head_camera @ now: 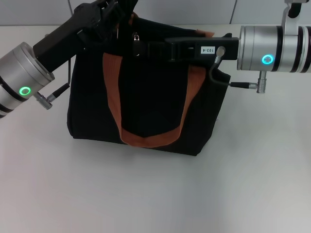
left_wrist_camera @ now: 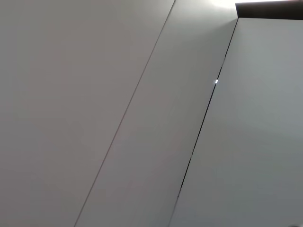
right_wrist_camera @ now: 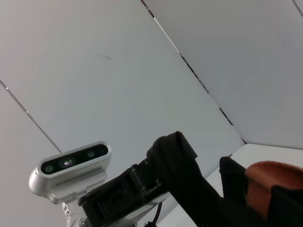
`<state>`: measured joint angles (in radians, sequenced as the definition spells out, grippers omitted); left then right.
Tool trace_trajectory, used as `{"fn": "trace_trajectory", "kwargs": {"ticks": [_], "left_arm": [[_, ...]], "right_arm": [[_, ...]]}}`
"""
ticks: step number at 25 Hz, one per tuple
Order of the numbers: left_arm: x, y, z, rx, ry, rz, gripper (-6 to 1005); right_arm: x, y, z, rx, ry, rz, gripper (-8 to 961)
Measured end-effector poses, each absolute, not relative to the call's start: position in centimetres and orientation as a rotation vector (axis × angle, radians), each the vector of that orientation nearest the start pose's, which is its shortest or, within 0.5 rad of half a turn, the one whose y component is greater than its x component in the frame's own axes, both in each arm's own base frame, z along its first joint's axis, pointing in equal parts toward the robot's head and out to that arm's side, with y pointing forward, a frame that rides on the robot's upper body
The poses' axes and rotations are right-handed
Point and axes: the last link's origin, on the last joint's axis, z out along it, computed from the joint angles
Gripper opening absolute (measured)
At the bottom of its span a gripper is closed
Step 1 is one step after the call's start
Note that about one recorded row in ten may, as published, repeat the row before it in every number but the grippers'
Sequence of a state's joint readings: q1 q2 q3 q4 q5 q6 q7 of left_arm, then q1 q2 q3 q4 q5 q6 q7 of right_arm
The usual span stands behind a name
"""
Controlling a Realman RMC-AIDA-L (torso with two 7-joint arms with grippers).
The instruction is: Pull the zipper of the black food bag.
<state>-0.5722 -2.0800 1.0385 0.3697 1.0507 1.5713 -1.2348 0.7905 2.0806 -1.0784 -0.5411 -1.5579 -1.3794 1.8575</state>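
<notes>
Along the upper edge of the bag, lying level and reaching in from the robot's right: right gripper [head_camera: 141, 48], black against black cloth. Impossible to tell how far open or whether anything is held, since the tip merges with the fabric. Just beside that tip, a little farther from the camera, sits the zipper [head_camera: 136, 37], a small silver tab catching the light on the zip line. Whether touching the tip or only next to it cannot be told.

Over at the left end of the same edge: left gripper [head_camera: 108, 17], come in slantwise from the robot's left and pressed among dark folds near the strap's top. Nearly shut, most likely on part of the bag, and probably placed there to steady the bag.

Below both stands the black food bag [head_camera: 146, 107], upright on the white table [head_camera: 155, 194], with orange-brown straps [head_camera: 112, 87] looping down its face.

Likely troubles:
- Closing on loose cloth or a strap instead of the tab, given so small a target among soft folds.
- Slipping off the smooth metal once the pull begins.
- Dragging or tipping the whole bag along the table if the left end is not held firm.
- Jamming the slider by pulling off the zip line's direction.
</notes>
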Motion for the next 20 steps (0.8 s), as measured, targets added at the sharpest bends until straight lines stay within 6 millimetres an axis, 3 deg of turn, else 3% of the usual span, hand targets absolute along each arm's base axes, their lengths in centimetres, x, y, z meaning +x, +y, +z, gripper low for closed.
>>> {"fn": "trace_trajectory", "kwargs": {"ticks": [10,20], "left_arm": [[-19.7,34.8,0.2,-2.277,-0.621,-1.557,70],[-22.0,33.9,-0.4,-2.222,-0.714,-1.507,71]], "right_arm": [[13.4,38.6,-4.4,-2.787,1.083,1.017,-4],[13.0,39.0,-4.6,-2.799,1.123,0.964,0]]}}
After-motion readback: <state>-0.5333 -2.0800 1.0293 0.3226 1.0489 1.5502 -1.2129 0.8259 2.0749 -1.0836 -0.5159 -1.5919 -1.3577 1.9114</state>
